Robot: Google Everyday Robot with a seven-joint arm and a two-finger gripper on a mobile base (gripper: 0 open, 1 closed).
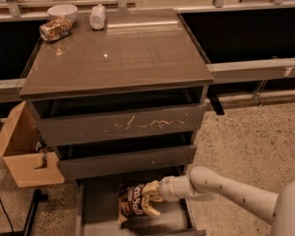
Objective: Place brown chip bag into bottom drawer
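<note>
My gripper (151,198) is inside the open bottom drawer (99,205), jaws clamped on the brown chip bag (132,203), which is positioned over the drawer floor.

The gripper (151,199) sits low over the open bottom drawer (96,205), its fingers clamped on the right edge of the bag (132,203), which stands tilted inside the drawer with its white lettering facing the camera. The pale arm (226,191) reaches in from the lower right, below the plain front (128,162) and the scratched front (123,124). On the cabinet top (123,48), at the back left, lie a can (55,29), a bowl (62,11) and a white bundle (97,17); a cardboard box (24,156) stands left of the cabinet.
</note>
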